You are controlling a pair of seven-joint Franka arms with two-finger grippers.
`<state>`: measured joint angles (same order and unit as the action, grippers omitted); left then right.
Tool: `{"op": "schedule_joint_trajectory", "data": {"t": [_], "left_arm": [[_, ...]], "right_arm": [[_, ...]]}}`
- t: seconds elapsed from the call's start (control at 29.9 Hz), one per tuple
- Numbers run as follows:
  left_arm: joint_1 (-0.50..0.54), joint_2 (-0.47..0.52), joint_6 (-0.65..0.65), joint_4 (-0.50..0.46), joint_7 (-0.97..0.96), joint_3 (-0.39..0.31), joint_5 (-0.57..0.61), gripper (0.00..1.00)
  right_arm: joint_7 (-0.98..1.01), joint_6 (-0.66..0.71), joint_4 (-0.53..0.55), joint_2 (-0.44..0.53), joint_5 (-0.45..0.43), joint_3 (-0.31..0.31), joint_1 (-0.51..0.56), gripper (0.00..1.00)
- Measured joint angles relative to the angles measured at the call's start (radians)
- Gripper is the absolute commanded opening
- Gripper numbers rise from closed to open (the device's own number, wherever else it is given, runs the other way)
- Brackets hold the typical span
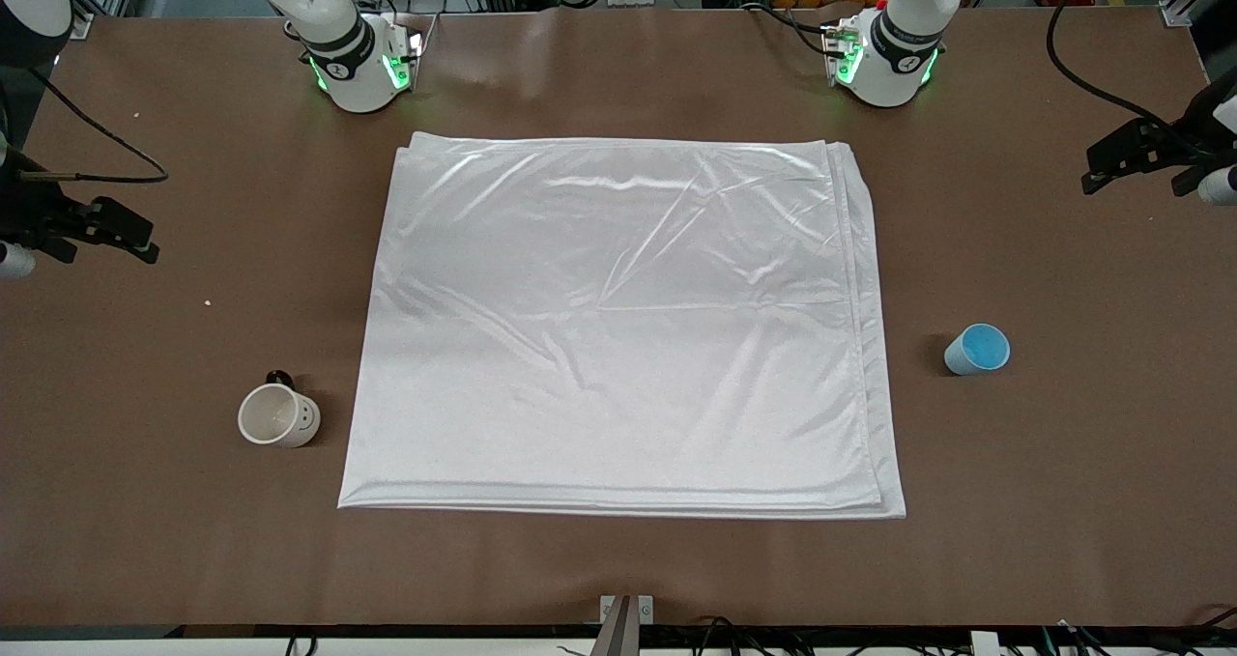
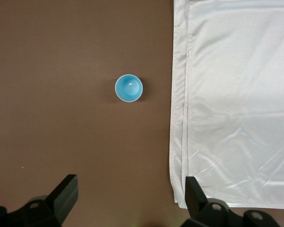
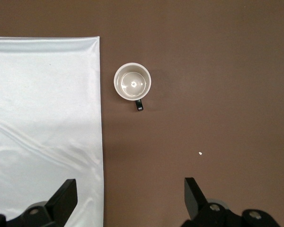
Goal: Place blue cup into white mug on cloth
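With both the left gripper (image 2: pixel 128 198) and right gripper (image 3: pixel 128 201) wide open and empty, high over the table, we judge the light, rigid blue cup (image 1: pixel 977 349), upright beside the cloth (image 1: pixel 618 328) toward the left arm's end, best pinched across its rim

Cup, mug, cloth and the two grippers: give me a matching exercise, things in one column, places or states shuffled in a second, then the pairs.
1. cup
2. mug
3. cloth
4. left gripper and right gripper

a. spread flat mid-table
b. bare table, right arm's end
c. open, high over the table
d. bare table, left arm's end

Pairs: 1-d, 2-b, 3-a, 4-c
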<state>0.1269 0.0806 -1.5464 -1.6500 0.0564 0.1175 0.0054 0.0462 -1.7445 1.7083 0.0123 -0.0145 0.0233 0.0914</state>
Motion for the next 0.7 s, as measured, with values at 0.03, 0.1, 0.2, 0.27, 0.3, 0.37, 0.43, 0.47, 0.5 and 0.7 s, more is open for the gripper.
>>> {"op": "schedule_joint_trajectory", "data": {"t": [0.03, 0.1, 0.2, 0.27, 0.3, 0.37, 0.43, 0.47, 0.5, 0.7], "left_arm": [[0.0, 0.0, 0.0, 0.0, 0.0, 0.0, 0.0, 1.0], [0.0, 0.0, 0.001, 0.0, 0.0, 0.0, 0.0, 1.0], [0.0, 0.0, 0.003, 0.002, 0.0, -0.001, 0.0, 1.0], [0.0, 0.0, 0.005, 0.004, 0.0, -0.002, 0.0, 1.0], [0.0, 0.0, 0.006, 0.005, 0.0, -0.002, 0.0, 1.0], [0.0, -0.001, 0.009, 0.005, 0.0, -0.002, 0.001, 1.0], [0.0, -0.004, 0.012, 0.004, 0.0, -0.002, 0.002, 1.0], [0.0, -0.007, 0.013, 0.004, 0.0, -0.002, 0.003, 1.0], [0.0, -0.01, 0.015, 0.003, 0.0, -0.002, 0.003, 1.0], [0.0, -0.045, 0.016, -0.005, 0.0, -0.002, 0.009, 1.0]], "right_arm": [[0.0, 0.0, 0.0, 0.0, 0.0, 0.0, 0.0, 1.0], [0.0, 0.001, 0.0, 0.0, 0.0, 0.0, 0.0, 1.0], [0.0, 0.001, 0.0, 0.0, 0.0, 0.0, 0.0, 1.0], [0.0, 0.002, 0.0, 0.0, 0.0, 0.0, 0.0, 1.0], [0.0, 0.002, 0.0, 0.0, 0.0, 0.0, 0.0, 1.0], [0.0, 0.002, 0.0, 0.0, 0.0, 0.0, 0.0, 1.0], [0.0, 0.002, 0.0, 0.0, 0.001, 0.0, 0.0, 1.0], [0.0, 0.002, 0.0, 0.0, 0.002, 0.0, -0.001, 1.0], [0.0, 0.002, 0.0, 0.0, 0.002, 0.0, -0.001, 1.0], [0.0, 0.002, 0.0, 0.0, 0.006, 0.0, -0.003, 1.0]]}}
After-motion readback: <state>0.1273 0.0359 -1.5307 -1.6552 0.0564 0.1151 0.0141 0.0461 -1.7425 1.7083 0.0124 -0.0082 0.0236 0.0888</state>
